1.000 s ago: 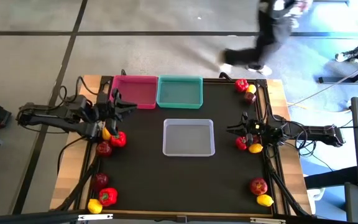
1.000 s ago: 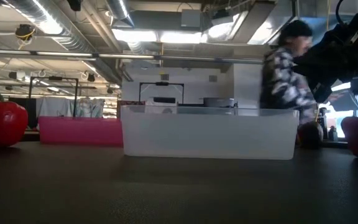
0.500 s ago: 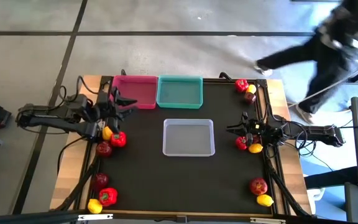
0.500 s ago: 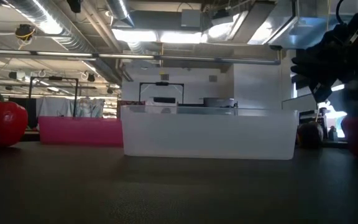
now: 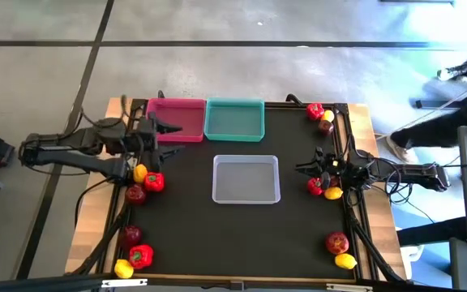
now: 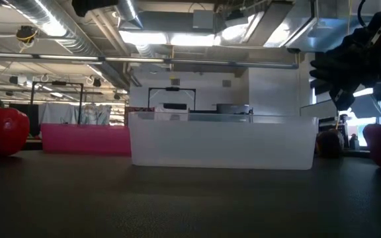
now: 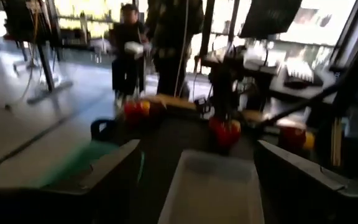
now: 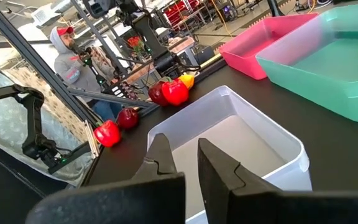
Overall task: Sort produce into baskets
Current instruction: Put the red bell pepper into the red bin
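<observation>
- A black counter point(image 5: 242, 235) with a wooden rim, seen from above, carries three baskets and scattered produce.
- The translucent grey-white basket point(image 5: 246, 178) sits at the middle of the counter and holds nothing.
- The pink basket point(image 5: 177, 118) and the teal basket point(image 5: 234, 119) stand side by side at the far edge, touching along one side; neither holds produce.
- The left arm reaches in from the left side. Its left pincer point(image 5: 162, 132) hangs over the near edge of the pink basket, fingers spread apart and holding nothing.
- The right arm reaches in from the right side. Its right pincer point(image 5: 305, 169) hovers just beside a red pepper and a lemon, fingers point(image 8: 219, 168) nearly together with a narrow gap, gripping nothing.
- Near the left pincer lie a lemon point(image 5: 140, 172), a red bell pepper point(image 5: 154, 182) and an apple point(image 5: 135, 194), clustered together.
- At the near left corner: an apple point(image 5: 131, 235), a red pepper point(image 5: 140, 256) and a lemon point(image 5: 123, 268).
- At the far right corner: a pepper point(image 5: 314, 110), a small lemon point(image 5: 328, 116) and a dark apple point(image 5: 325, 126).
- By the right pincer: a red pepper point(image 5: 314, 186) touching a lemon point(image 5: 332, 193).
- At the near right corner: an apple point(image 5: 336, 242) and a lemon point(image 5: 345, 261).
</observation>
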`<action>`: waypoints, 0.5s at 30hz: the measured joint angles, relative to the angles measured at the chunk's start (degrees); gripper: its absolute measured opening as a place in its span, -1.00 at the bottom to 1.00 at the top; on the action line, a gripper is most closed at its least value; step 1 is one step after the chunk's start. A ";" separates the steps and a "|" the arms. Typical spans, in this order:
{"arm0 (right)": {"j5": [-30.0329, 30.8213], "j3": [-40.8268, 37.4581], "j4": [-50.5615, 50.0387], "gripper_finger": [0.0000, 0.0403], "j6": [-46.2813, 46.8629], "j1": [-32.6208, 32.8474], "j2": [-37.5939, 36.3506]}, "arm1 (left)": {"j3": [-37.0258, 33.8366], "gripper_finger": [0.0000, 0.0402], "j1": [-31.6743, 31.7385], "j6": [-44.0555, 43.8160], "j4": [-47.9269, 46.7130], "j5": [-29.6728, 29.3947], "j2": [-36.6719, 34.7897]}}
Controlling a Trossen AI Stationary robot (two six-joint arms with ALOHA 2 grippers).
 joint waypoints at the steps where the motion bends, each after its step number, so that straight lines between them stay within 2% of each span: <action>1: -0.01 0.00 -0.01 -0.91 0.00 0.01 0.02 | 1.15 0.55 0.00 -0.39 -2.30 -0.01 0.94; 5: 0.01 0.00 -0.39 -0.91 -0.63 0.01 0.01 | 5.80 0.54 0.00 -3.02 -14.51 0.05 5.00; 10: 0.01 0.00 -1.50 -0.91 -2.08 0.01 0.01 | 9.41 0.53 0.00 -10.95 -27.97 0.11 10.44; 15: 0.01 0.00 -1.56 -0.91 -4.72 0.01 0.02 | 9.67 0.53 0.10 -16.91 -31.54 0.80 12.88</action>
